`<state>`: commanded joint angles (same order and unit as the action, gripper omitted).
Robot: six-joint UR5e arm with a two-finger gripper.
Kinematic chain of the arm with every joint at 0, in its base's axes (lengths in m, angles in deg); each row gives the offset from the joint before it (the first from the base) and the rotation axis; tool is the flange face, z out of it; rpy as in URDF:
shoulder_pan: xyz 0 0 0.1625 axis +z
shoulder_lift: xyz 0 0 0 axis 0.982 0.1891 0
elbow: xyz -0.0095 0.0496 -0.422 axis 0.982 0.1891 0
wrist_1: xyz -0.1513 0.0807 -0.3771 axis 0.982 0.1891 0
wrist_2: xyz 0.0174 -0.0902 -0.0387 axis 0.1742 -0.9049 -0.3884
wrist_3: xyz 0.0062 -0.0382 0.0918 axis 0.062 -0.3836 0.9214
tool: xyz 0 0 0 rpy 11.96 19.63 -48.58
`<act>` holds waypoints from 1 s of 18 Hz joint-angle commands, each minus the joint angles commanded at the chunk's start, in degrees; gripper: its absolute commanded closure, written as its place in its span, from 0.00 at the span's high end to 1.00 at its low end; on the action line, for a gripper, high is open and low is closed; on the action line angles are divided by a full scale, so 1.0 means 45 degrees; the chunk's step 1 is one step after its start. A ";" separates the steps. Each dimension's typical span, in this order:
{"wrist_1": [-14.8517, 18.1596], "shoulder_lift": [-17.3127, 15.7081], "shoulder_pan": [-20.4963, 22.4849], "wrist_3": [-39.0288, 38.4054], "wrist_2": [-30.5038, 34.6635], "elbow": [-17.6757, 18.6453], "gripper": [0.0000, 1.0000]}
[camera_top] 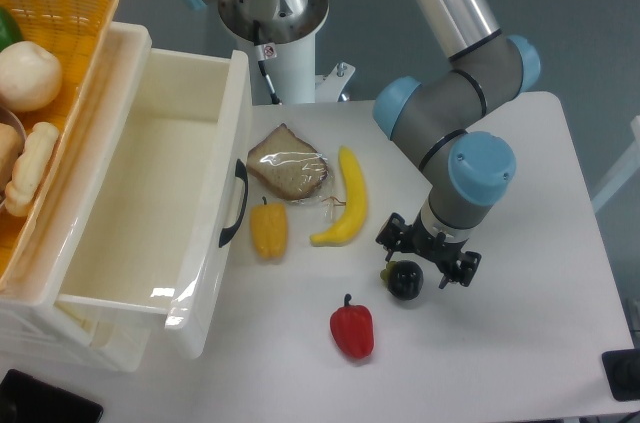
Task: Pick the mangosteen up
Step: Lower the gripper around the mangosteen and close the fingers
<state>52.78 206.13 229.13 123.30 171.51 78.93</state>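
Red pepper (352,331): nearest the camera, lying alone on the white table (560,343), not the target and not touched.

Mangosteen (405,280): the small glossy black fruit, just up and to the 2 o'clock side of the red pepper, sitting on the table with its little green cap poking out at 9 o'clock.

Gripper (427,260): just beyond and to the right of the mangosteen, still in the air, wrist pointing straight down, dark fingers not yet around the fruit. The jaws stand spread.

Progress: the approach is still under way, and the tool is near the right fruit but not yet lined up over it. No lift yet, by my reading, since the fruit appears to rest on the tabletop. Left to do: the rest of the approach, a firm grasp and the raise.

Yellow pepper (268,230): off at 10 o'clock from the target, well apart.

Banana (345,200): at 11 o'clock, near but clear of the arm.

Wrapped bread (288,173): beyond the banana.

White bin (150,203): far left, open.

Basket (70,13): farthest, top left corner.
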 joint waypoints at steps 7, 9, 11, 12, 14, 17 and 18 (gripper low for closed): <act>-0.0020 0.0391 -0.0157 -0.0020 0.0039 -0.0078 0.95; -0.0020 0.0450 -0.0157 -0.0020 0.0039 -0.0078 0.94; 0.0000 0.0470 -0.0176 -0.0039 0.0039 -0.0078 0.85; -0.0020 0.0470 -0.0176 -0.0039 0.0039 -0.0078 0.80; -0.0020 0.0450 -0.0157 -0.0039 0.0020 -0.0098 0.67; -0.0020 0.0450 -0.0157 -0.0020 0.0020 -0.0156 0.46; -0.0020 0.0450 -0.0157 -0.0020 0.0039 -0.0156 0.39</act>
<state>52.69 208.16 228.43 123.21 171.69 78.23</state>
